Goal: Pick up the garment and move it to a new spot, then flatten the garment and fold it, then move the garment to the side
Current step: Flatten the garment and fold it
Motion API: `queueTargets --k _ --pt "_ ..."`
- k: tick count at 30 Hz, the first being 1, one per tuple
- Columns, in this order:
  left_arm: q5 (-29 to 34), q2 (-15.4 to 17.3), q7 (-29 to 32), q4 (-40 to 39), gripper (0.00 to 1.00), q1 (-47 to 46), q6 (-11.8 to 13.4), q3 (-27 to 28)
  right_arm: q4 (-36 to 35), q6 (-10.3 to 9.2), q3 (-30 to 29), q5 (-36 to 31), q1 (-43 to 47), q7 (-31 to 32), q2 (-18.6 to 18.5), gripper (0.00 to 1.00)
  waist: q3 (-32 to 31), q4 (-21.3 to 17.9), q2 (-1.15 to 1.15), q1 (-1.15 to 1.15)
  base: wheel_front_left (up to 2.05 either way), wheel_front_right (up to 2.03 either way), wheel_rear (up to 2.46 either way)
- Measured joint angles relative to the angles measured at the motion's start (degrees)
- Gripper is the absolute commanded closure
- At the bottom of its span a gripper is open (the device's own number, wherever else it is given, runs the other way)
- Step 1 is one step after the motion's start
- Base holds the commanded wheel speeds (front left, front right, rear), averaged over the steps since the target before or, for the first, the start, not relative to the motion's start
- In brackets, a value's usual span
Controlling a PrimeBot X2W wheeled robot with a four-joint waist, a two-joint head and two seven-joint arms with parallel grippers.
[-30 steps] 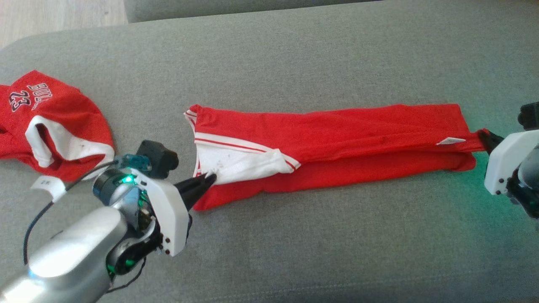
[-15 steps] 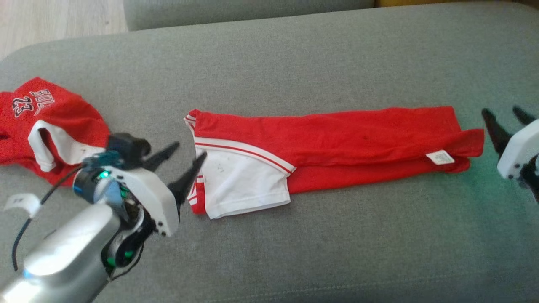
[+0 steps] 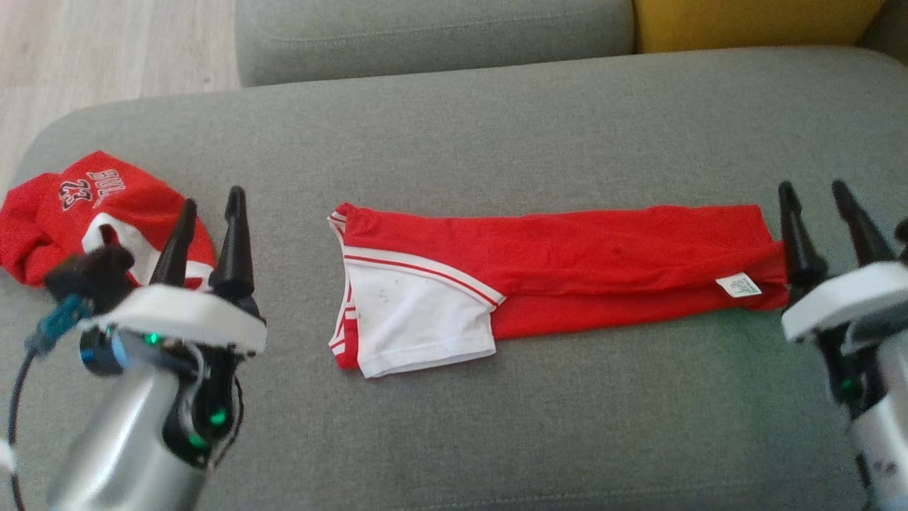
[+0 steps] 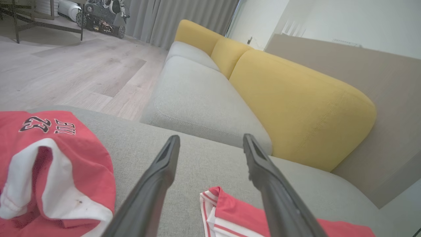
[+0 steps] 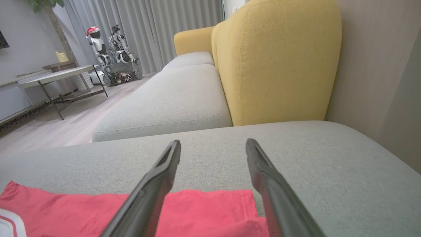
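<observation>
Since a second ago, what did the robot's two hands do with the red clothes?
Both let go. The left gripper released the white corner of the garment, the right gripper its tagged end; both opened and drew back. The white flap dropped flat. The garment stayed folded on the sofa, the jersey to its left.

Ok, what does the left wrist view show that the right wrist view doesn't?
Left wrist view: the crumpled number 23 jersey and the white-striped end of the folded red garment, past the open left end effector. Right wrist view: that garment's plain red end, a leafy plant, the open right end effector. Shared: the grey sofa seat and the yellow backrest.
</observation>
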Motion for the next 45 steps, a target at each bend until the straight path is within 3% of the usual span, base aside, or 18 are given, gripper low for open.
queueTargets --k 5,13,19,30,36,45 --pt "7.0 -7.8 -0.3 -1.3 0.00 8.9 -3.5 9.8 -2.6 0.00 -3.9 -5.2 5.8 -2.2 4.8 0.00 -0.9 0.5 0.00 0.00 0.00 0.00 0.00" --pt "17.4 -15.0 -0.3 1.1 0.00 12.9 -10.8 18.9 -5.3 0.00 -8.7 -10.6 9.7 -2.0 9.7 0.00 -0.9 0.5 0.00 0.00 0.00 0.00 0.00" --pt "20.3 -16.2 -0.3 3.0 0.00 12.6 -13.4 21.1 -5.1 0.00 -12.2 -12.6 9.3 0.4 10.9 0.00 0.2 0.3 0.00 0.00 0.00 0.00 0.00" --pt "23.8 -18.3 -0.3 5.7 0.00 9.2 -16.6 21.1 3.7 0.00 -21.8 -20.5 1.8 7.7 13.4 0.00 4.8 1.3 0.00 0.00 0.00 0.00 0.00" --pt "24.7 -18.6 -0.3 6.0 0.00 7.4 -17.3 21.8 7.2 0.00 -27.2 -25.3 -2.2 10.7 14.4 0.00 7.5 2.1 0.00 0.00 0.00 0.00 0.00" --pt "25.2 -18.9 -0.3 6.8 0.00 5.2 -17.9 23.0 11.1 0.00 -29.3 -27.3 -4.8 17.5 15.7 0.00 9.4 2.6 0.00 0.00 0.00 0.00 0.00"
